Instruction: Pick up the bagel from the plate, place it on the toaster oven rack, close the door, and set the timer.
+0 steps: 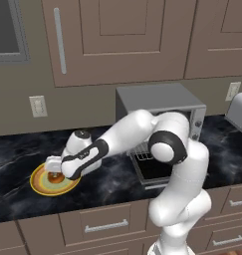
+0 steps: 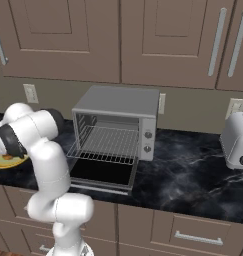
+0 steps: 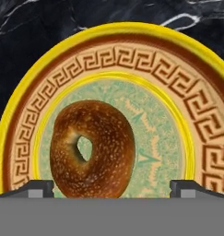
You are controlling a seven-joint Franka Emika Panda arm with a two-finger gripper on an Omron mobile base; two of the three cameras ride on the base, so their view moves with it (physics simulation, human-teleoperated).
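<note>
Hand view: bagel (image 3: 92, 150) on plate (image 3: 178, 69) between spread fingertips (image 3: 37, 188)

Bagel (image 3: 92, 150) flat on plate (image 3: 132, 60), door (image 2: 102, 173) open

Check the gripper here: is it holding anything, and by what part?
Nothing is held. The open gripper hangs over the bagel on the plate, fingertips apart and off it.

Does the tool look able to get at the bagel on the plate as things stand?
Probably yes. The tool hangs open right over the plate, with the bagel between its fingertips, nearer the left one. Nothing lies between them.
</note>
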